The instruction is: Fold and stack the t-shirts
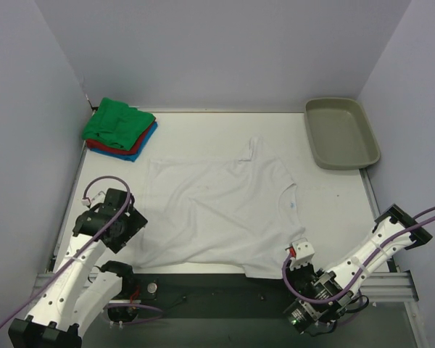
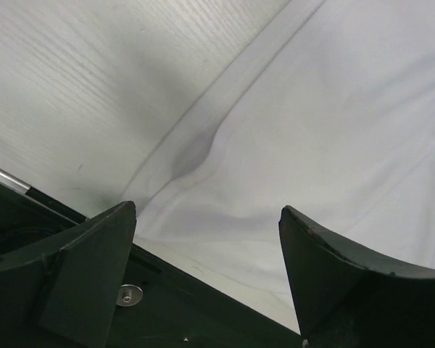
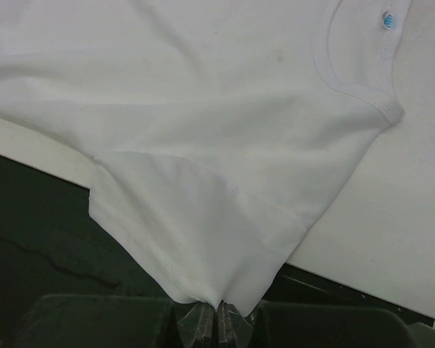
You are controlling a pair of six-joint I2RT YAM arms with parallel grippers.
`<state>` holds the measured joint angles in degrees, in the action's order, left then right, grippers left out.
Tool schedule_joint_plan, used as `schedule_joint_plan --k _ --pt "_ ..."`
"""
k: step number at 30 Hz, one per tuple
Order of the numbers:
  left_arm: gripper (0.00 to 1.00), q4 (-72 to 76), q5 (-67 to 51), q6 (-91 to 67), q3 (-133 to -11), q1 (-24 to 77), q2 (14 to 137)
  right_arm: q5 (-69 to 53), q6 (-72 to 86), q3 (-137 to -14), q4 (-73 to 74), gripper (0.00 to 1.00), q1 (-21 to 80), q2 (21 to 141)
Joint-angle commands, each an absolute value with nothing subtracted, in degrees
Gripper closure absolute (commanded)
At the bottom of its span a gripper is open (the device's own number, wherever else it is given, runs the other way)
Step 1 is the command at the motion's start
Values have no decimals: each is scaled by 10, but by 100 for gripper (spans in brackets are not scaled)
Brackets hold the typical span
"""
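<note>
The white surface (image 1: pixel 333 210) fills most of the top view, with pale walls on three sides.

The white tee (image 1: pixel 217 210) lies spread out and lightly wrinkled across the middle of the surface. Its collar (image 1: pixel 290 199) points to the right and its bottom hem lies at the left. One sleeve (image 1: pixel 252 150) reaches toward the far wall. The other sleeve (image 3: pixel 196 232) hangs past the near edge of the surface, over the dark strip there. A small blue tag (image 3: pixel 388 19) shows inside the collar.

The grey-beige tray (image 1: pixel 342 132) sits at the far right corner, apart from the tee.

At the far left corner is a stack of folded shirts: a green one (image 1: pixel 116 122) on top, a red one (image 1: pixel 100 146) under it and a blue one (image 1: pixel 136 153) at the bottom. The stack is close to the white tee.

The left gripper (image 2: pixel 206 268) hangs over the tee's hem, near the left front corner of the surface. Its fingers (image 2: pixel 87 261) stand wide apart and have hold of nothing; the hem edge and a small fold of cloth lie below them.

The right gripper (image 3: pixel 219 319) is at the near edge on the right. Its fingers are pressed together on the hem of the near sleeve, and the cloth draws to a point where they pinch it.
</note>
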<state>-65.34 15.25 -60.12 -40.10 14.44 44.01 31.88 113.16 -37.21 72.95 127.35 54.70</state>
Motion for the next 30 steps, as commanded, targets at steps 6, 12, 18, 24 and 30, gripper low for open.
schedule_joint_plan --k 6,12,18,24,30 --pt "10 -479 23 -546 -392 181 484 383 1167 -380 770 100 1218 531" --pt "10 -429 72 -577 -438 321 539 383 1032 -366 668 100 1136 548" --pt "10 -367 60 -580 -434 354 581 373 919 -375 563 100 1045 620" --pt "10 -370 70 -560 -441 354 568 366 818 -430 491 100 1005 725" --pt "10 -385 79 -545 -438 354 542 363 733 -488 455 100 976 824"
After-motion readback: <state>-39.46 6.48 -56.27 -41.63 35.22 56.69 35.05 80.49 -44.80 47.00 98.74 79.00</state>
